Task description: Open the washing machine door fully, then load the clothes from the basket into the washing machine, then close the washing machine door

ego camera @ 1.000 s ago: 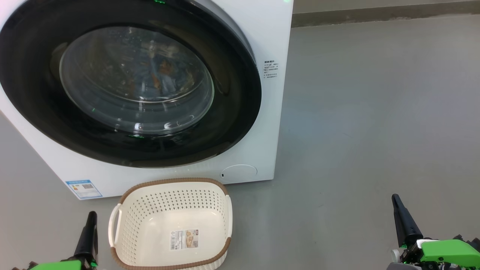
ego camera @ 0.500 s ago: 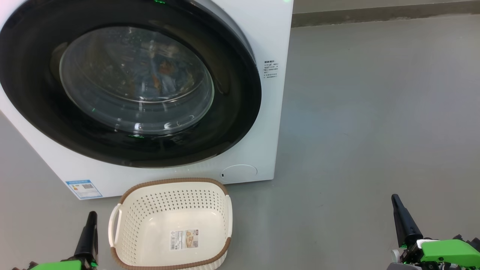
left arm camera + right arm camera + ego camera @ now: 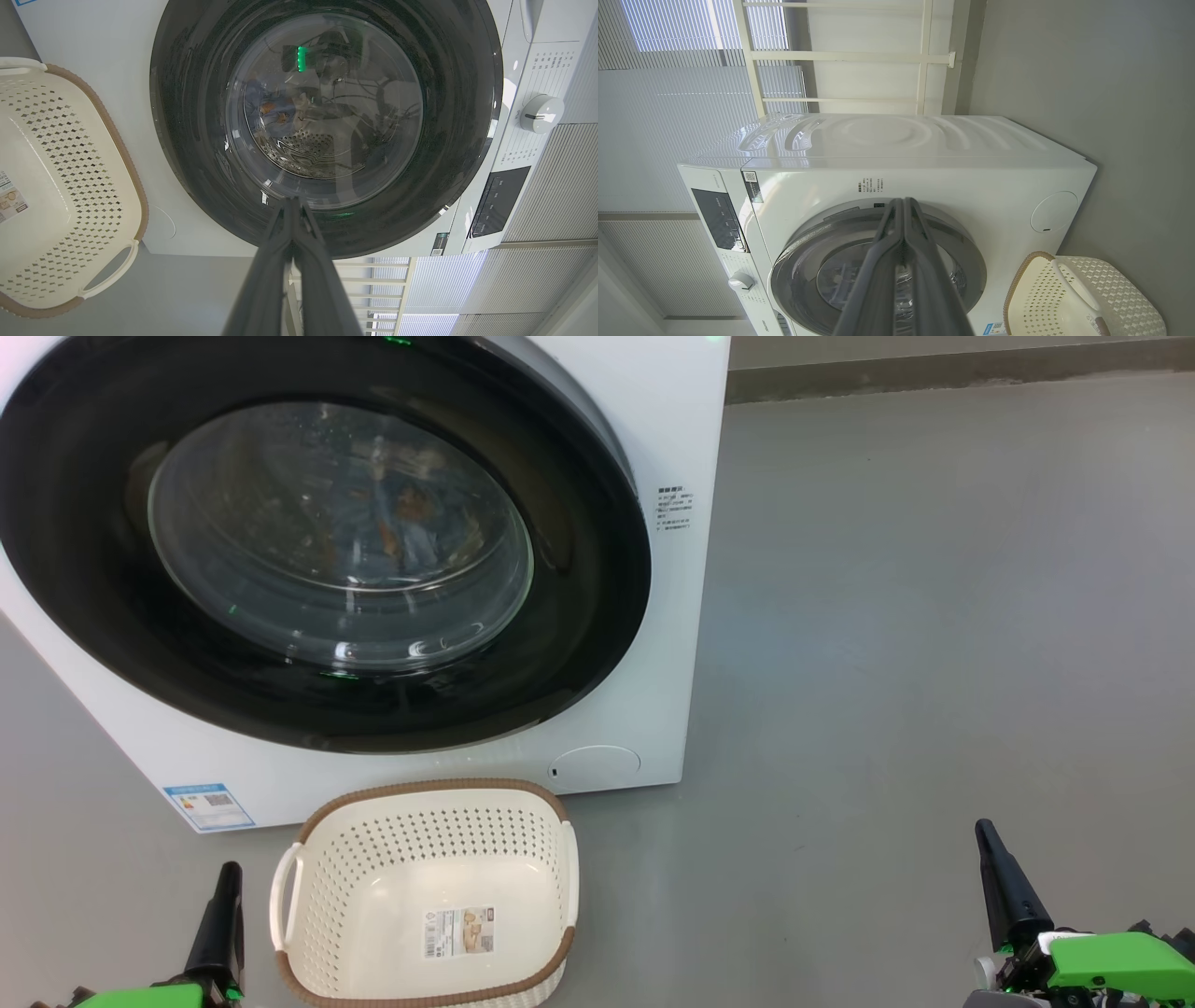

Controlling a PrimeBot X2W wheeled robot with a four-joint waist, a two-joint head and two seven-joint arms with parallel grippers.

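- A white washing machine (image 3: 681, 644) is seen from above, standing on a grey floor (image 3: 915, 616) and taking up the far left of the head view.
- Its round door (image 3: 579, 644), a wide glossy black ring around bulging clear glass, is shut flat against the machine's front.
- The clothes (image 3: 392, 523) are seen through the glass, inside the drum. Blue fabric with orange-brown patches can be made out, partly blurred by reflections.
- A blue sticker (image 3: 208, 805) is fixed at the lower left corner of the front, and a small round flap (image 3: 594, 767) is set at the lower right corner.
- A cream perforated basket (image 3: 429, 786) with a brown rim is placed on the floor just in front of the machine, below the door. A paper label (image 3: 459, 931) is shown on its bare bottom.
- The left end effector (image 3: 229, 873) is held at the near left, just beside the basket's left handle but apart from it. It is clenched on nothing, and its dark fingers (image 3: 271, 270) are pressed together in the left wrist view.
- The right end effector (image 3: 985, 835) is held at the near right, over bare floor, well apart from the basket and the machine. It is also clenched on nothing.
- In the left wrist view, a white dial (image 3: 542, 113) and a dark control panel (image 3: 497, 200) are seen beside the door.
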